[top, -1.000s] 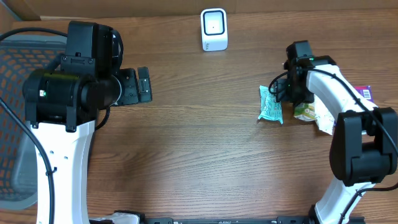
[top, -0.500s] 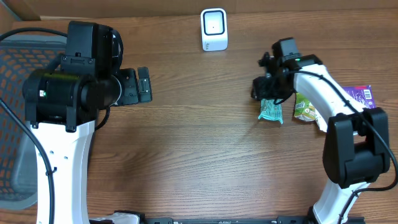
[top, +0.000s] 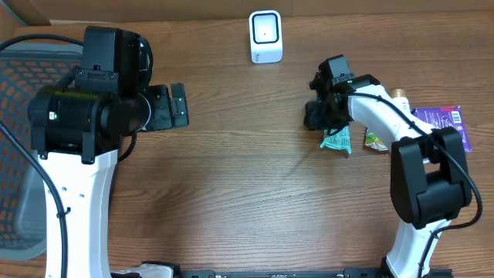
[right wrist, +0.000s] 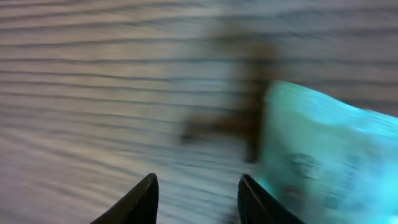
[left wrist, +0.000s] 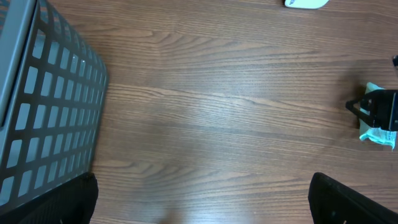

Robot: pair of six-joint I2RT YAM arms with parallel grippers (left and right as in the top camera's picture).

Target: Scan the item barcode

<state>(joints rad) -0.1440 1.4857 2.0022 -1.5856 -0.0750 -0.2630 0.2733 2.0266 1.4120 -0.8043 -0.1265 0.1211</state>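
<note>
At the right gripper, fingers apart over bare table, nothing clamped. Just off the right-hand fingertip in the wrist view, and toward the lower right of the gripper in the overhead view, the teal packet lying flat, long axis roughly up and down the overhead frame, not yet between the fingers. Far closer to this arm than to the left gripper, spread wide and empty well off at frame left; white scanner at top centre.
</note>
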